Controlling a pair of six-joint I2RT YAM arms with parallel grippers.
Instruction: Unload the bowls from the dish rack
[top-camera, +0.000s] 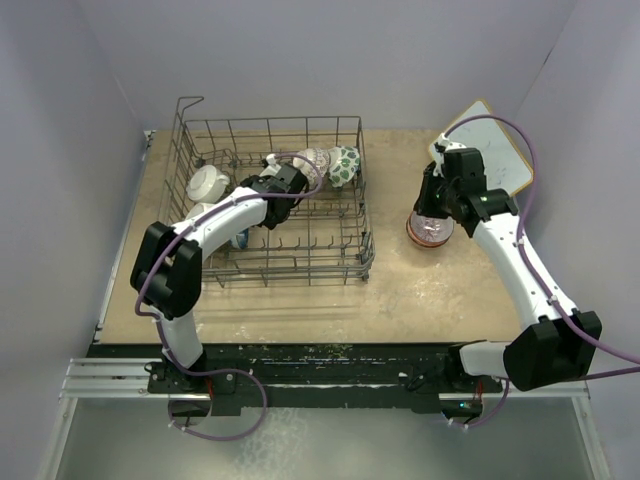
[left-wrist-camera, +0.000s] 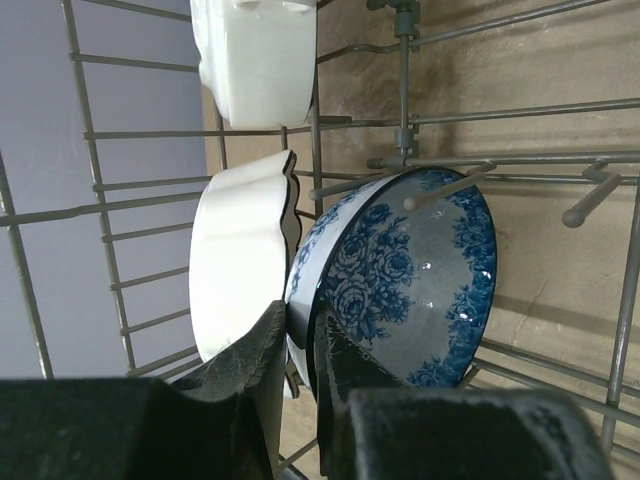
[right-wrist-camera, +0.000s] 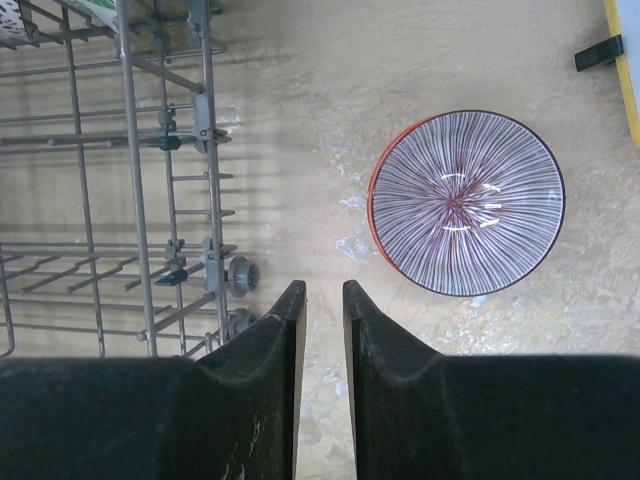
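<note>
The dark wire dish rack (top-camera: 366, 215) stands at the back left of the table. My left gripper (left-wrist-camera: 300, 335) reaches into it and is shut on the rim of a blue floral bowl (left-wrist-camera: 410, 285) standing on edge between the prongs. A white scalloped bowl (left-wrist-camera: 238, 265) leans against that bowl's left side, and another white bowl (left-wrist-camera: 262, 55) sits above. A green-white bowl (top-camera: 345, 163) rests in the rack's far right corner. A red-orange striped bowl (right-wrist-camera: 465, 200) sits upright on the table. My right gripper (right-wrist-camera: 322, 290) hovers beside it, narrowly open with nothing between its fingers.
A white tilted board (top-camera: 492, 150) stands at the back right, behind the right arm. A white bowl (top-camera: 207, 183) lies at the rack's left end. Grey walls close in the table on the left, back and right.
</note>
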